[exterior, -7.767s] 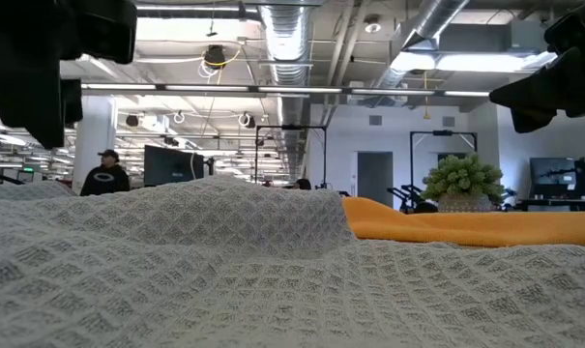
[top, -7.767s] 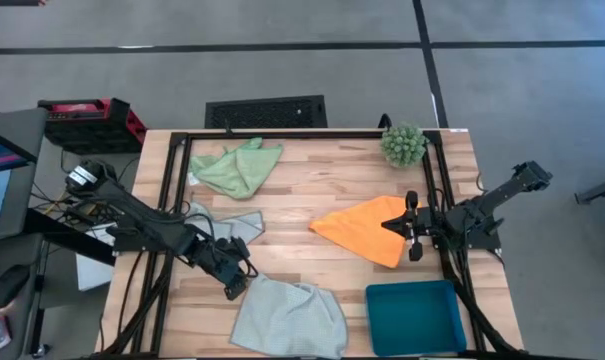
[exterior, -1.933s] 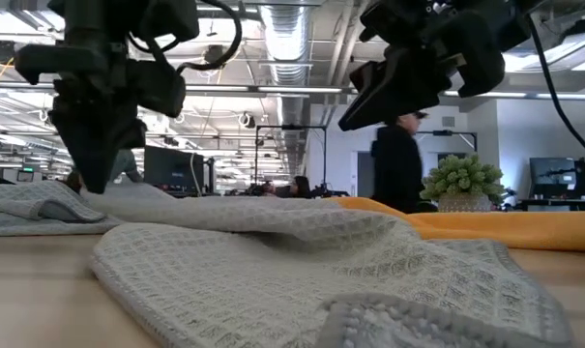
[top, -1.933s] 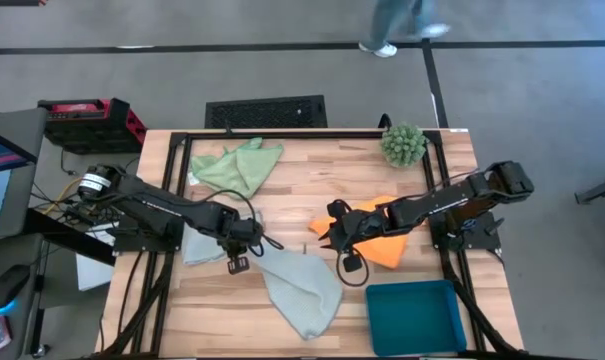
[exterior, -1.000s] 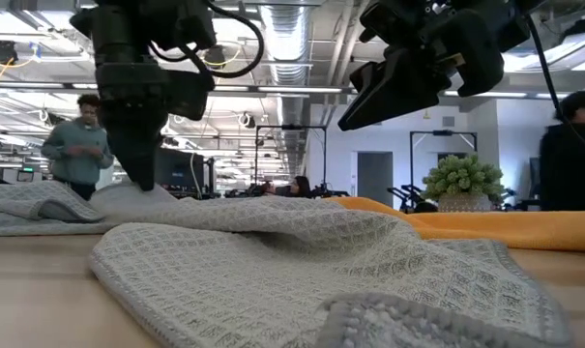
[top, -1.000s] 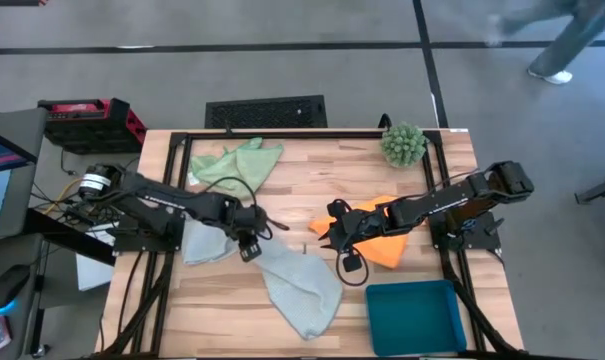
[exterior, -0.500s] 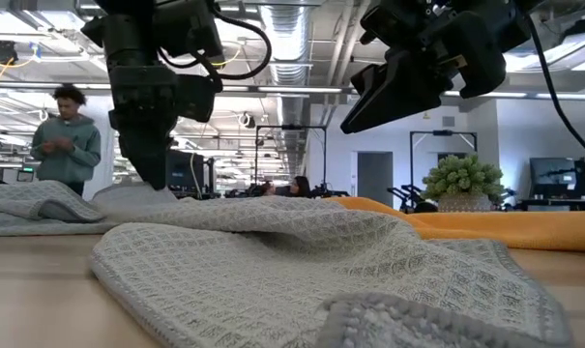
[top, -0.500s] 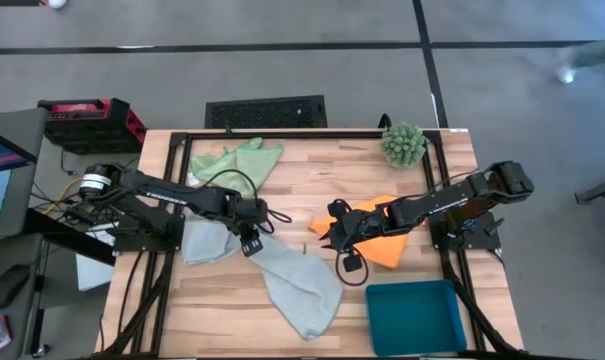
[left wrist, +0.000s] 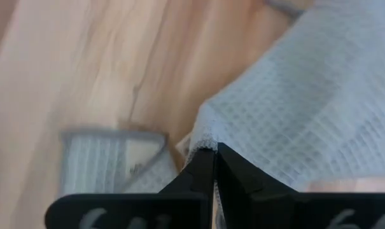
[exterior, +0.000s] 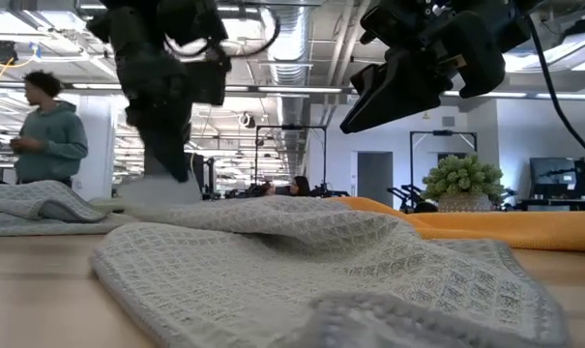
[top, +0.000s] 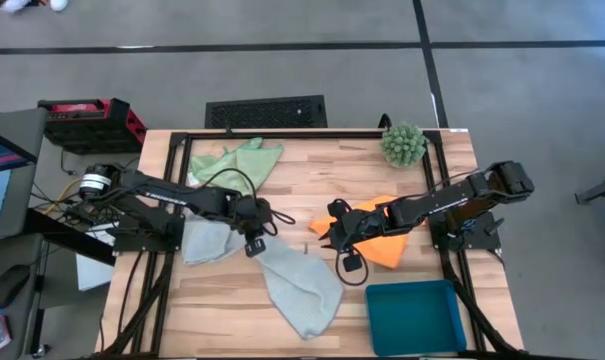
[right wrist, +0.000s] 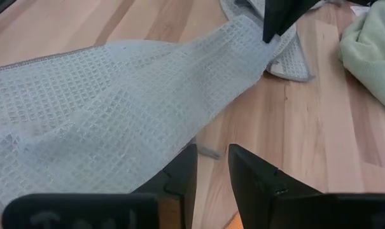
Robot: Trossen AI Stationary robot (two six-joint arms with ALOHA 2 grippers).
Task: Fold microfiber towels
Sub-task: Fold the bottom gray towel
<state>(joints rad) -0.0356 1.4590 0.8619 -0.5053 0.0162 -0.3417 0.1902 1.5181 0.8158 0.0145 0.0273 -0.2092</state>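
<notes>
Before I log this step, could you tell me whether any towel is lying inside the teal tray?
No, the teal tray is empty; the pale mint towel lies beside it on the table.

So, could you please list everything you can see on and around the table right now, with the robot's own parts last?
Pale mint towel: one, stretched across the table's near middle, one corner pinched.
Pale blue-grey towel: one, bunched at the left side.
Light green towel: one, crumpled at the far left corner.
Orange towel: one, right of centre, partly under the right arm.
Spiky plant: one, green, far right corner.
Tray: one, teal, near right corner.
Person: one, in the room behind.
Left gripper: jaws shut on the pale mint towel's corner.
Right gripper: hovering near the table's centre, jaws apart, holding nothing.
</notes>
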